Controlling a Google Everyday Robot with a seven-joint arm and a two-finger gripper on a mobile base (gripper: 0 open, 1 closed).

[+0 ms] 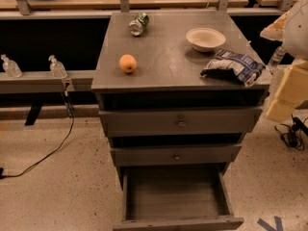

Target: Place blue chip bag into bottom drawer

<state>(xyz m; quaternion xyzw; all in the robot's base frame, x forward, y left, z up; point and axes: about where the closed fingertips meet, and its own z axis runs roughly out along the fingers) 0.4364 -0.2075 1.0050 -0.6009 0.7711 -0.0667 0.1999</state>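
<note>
The blue chip bag (pixel 234 66), navy with white panels, lies crumpled on the front right corner of the grey cabinet top (pixel 163 57). The bottom drawer (pixel 176 192) is pulled out, and its plain grey inside holds nothing. My arm's cream and white links (pixel 288 88) come in at the right edge. My gripper (pixel 275 60) sits just right of the bag, at the cabinet's right edge, well above the top.
On the top are an orange (pixel 127 63) at front left, a green can (pixel 138 24) lying at the back, and a white bowl (pixel 205 38) behind the bag. The two upper drawers (pixel 180 122) are nearly closed. A cable (pixel 53 150) runs over the floor at left.
</note>
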